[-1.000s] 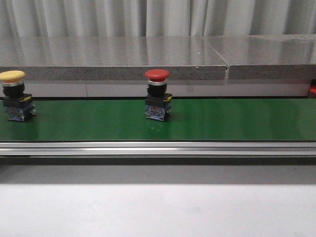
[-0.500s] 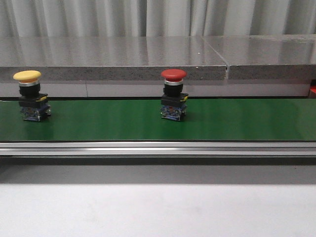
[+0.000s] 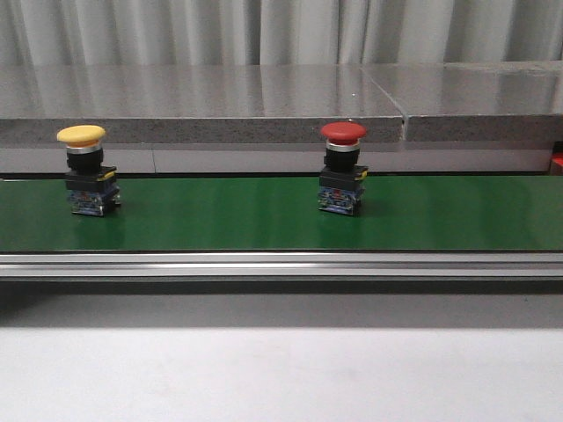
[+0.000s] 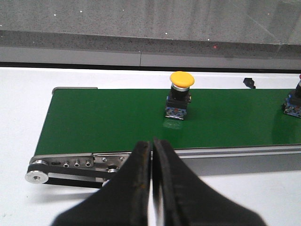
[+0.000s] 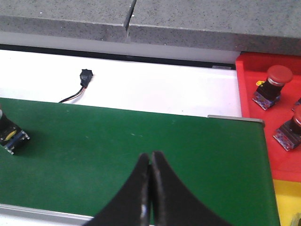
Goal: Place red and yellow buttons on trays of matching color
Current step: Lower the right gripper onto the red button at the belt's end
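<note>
Two buttons stand upright on the green belt (image 3: 220, 220). The yellow button (image 3: 86, 169) is toward its left, the red button (image 3: 343, 167) right of the middle. In the left wrist view the yellow button (image 4: 180, 94) stands beyond my left gripper (image 4: 152, 141), which is shut and empty above the belt's near rail. My right gripper (image 5: 151, 154) is shut and empty over the belt. Past the belt's end lies the red tray (image 5: 249, 80), holding two red buttons (image 5: 272, 86), and a corner of the yellow tray (image 5: 283, 197) shows beside it. Neither gripper appears in the front view.
A grey stone ledge (image 3: 264, 97) runs behind the belt, and an aluminium rail (image 3: 281, 264) runs along its front. A small black connector with a wire (image 5: 85, 76) lies on the white table behind the belt. The belt's roller end (image 4: 37, 176) is near my left gripper.
Both buttons have travelled to the right along the belt, keeping their spacing. No gripper has entered the front view.
</note>
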